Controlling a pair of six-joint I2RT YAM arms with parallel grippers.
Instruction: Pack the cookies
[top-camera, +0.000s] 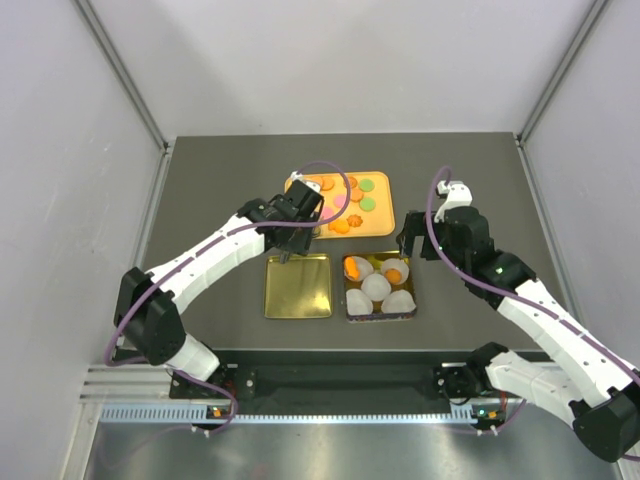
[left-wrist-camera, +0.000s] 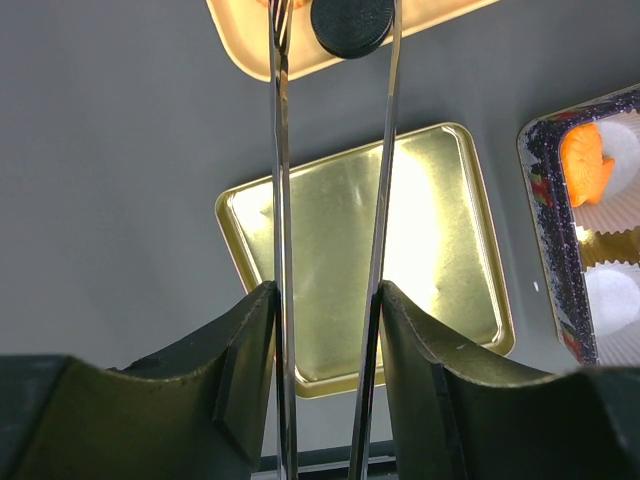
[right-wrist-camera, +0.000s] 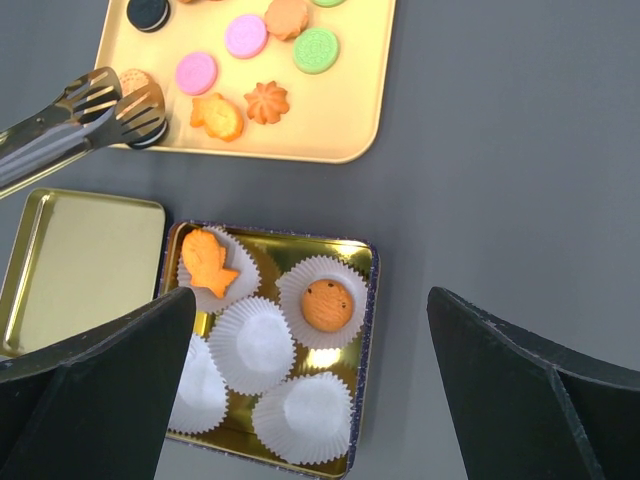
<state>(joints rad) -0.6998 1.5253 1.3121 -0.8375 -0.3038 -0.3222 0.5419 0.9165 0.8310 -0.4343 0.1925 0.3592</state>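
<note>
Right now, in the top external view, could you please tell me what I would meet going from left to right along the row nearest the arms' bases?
gold lid → tin lined with white paper cups → right gripper, jaws open, just beyond the tin's far right corner

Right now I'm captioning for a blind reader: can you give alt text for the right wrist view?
A gold tin holds white paper cups, two with orange cookies, the rest look empty. A gold lid lies to its left; above, tongs reach over a tray of mixed cookies.
</note>
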